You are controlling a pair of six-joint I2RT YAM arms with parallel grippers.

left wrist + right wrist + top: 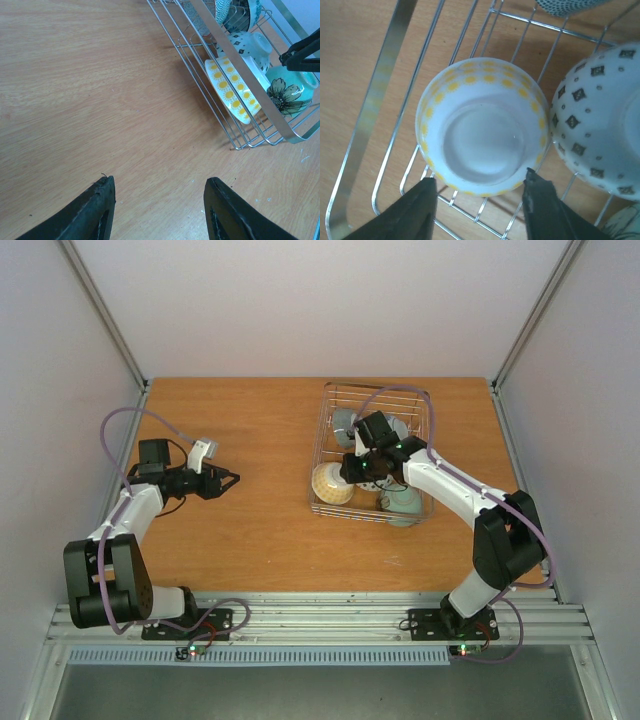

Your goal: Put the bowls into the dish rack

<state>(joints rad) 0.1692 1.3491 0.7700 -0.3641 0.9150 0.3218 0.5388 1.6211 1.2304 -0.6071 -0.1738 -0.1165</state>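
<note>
Wire dish rack (378, 388) sits toward 2 o'clock of the wooden table (250, 430) in the top view. Its longer side appears to run 12 to 6.

- It holds 5 bowls. The yellow-sun bowl (332, 483) is in the 7 o'clock corner, and the pale green flower bowl (402, 506) is at 5 o'clock. A grey-teal bowl (345, 422) is at 11 o'clock.
- Right gripper (350, 470) is inside the rack, jaws spread and nothing clasped. In its wrist view the yellow-sun bowl (482, 127) lies at 12 o'clock of the right gripper (480, 187), between the lines of the 2 fingers. The right fingertip (532, 177) meets the bowl's rim in the picture; actual contact cannot be told.
- The right wrist view alone shows the bowl's round face turned to the camera, with the sun band ringing a plain white middle. The diamond-print bowl (595, 125) is just beside it at 3 o'clock.
- The left wrist view alone shows the tilt. The yellow-sun bowl (232, 90) stands on edge, leaning against the diamond-print bowl (247, 45), and the flower bowl (287, 92) lies behind.
- Left gripper (232, 478) is at 9 o'clock of the table, well apart from the rack. It points toward 3 o'clock, jaws parted and empty over bare wood (160, 187).
</note>
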